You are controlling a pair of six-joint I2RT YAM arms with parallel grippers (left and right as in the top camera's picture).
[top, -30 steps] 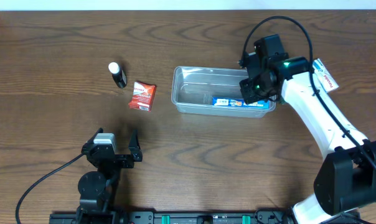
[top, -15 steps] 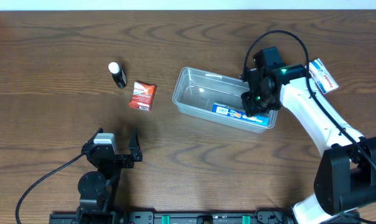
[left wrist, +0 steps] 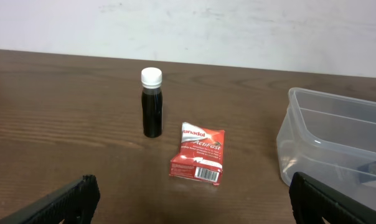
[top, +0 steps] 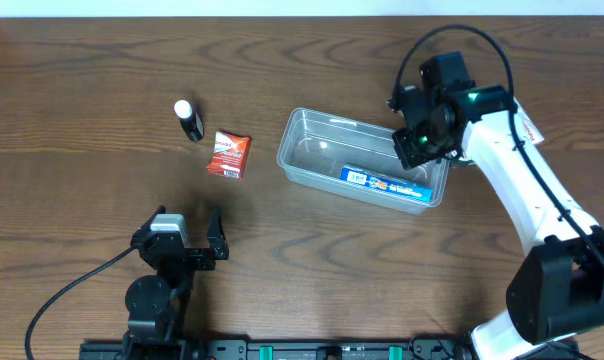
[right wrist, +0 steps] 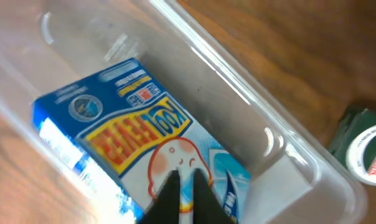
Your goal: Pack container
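The clear plastic container [top: 304,140] lies slightly askew at centre right, with a blue box [top: 385,185] inside along its front wall. My right gripper [top: 414,148] hovers over the container's right end. In the right wrist view its fingers [right wrist: 187,180] are shut, empty, just above the blue box [right wrist: 132,140], inside the container [right wrist: 238,81]. My left gripper [top: 187,232] rests open and empty near the front edge. Its wrist view shows its fingers [left wrist: 192,193] wide apart and the container [left wrist: 337,134] at right.
A small dark bottle with a white cap [top: 189,120] [left wrist: 152,102] stands left of the container. A red packet [top: 228,154] [left wrist: 198,160] lies beside it. A white packet [top: 528,126] lies behind the right arm. A dark green and white item [right wrist: 365,146] lies outside the container's end.
The container has turned, its right end shifting toward the front with the blue box. My right gripper has stayed over the container. The left arm has not moved.
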